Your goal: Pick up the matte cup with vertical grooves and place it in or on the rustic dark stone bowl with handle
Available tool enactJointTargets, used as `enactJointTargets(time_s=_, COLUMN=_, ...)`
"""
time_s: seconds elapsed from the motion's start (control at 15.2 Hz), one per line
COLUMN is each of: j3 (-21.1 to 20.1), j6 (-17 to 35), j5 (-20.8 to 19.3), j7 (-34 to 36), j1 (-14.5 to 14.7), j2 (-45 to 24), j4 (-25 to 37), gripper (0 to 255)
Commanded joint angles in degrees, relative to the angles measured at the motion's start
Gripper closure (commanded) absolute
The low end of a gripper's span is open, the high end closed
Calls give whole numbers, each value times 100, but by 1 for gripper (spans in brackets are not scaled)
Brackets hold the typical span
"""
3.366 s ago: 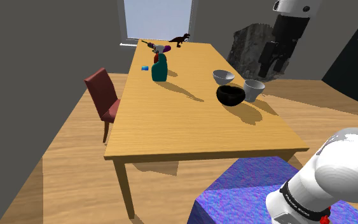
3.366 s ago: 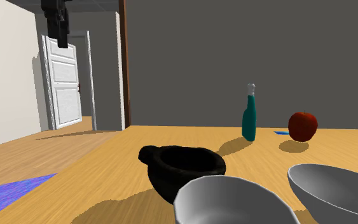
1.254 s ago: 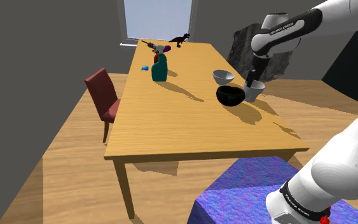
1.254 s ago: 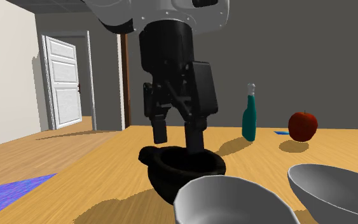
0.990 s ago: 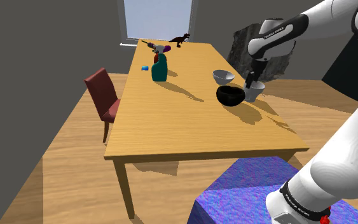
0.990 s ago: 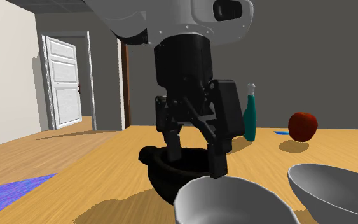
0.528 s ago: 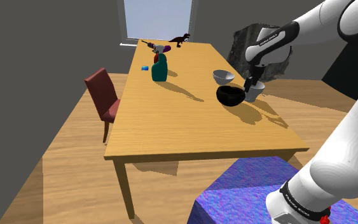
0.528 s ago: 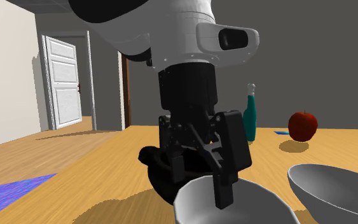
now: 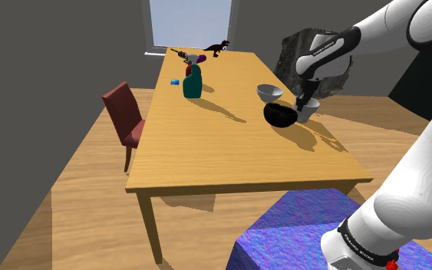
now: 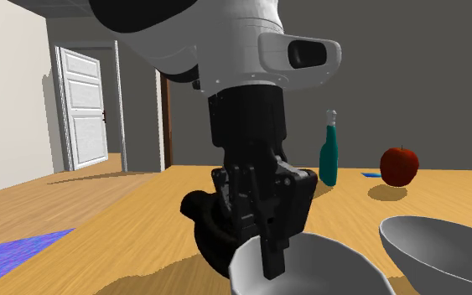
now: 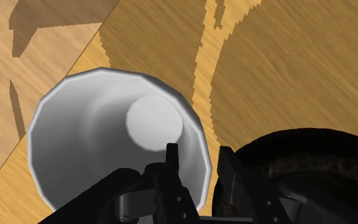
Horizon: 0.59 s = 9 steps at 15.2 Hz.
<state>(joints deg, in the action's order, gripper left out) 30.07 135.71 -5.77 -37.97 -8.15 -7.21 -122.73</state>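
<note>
By blk bowl [image 11: 311,159], grey cup [image 11: 88,146] sits upright w/ claw [image 11: 198,156] astride rim.

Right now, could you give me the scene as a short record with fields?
gripper: partly open around the cup wall, one finger inside, one outside
cup: grey, upright on the table, beside the dark bowl
dark bowl: black, on the table, cup not in it
other: grey bowl nearby
task: cup not yet lifted
</note>
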Motion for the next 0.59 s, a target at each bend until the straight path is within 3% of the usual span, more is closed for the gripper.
enactJointTargets(time_s=0.0, j3=-2, j6=-2, j5=-1, j7=2, j1=3, j2=1, j4=-5, gripper=255)
enactJointTargets(time_s=0.53, j3=1, j6=-77, j5=-17, j7=6, j1=7, j2=36, j4=40, gripper=255)
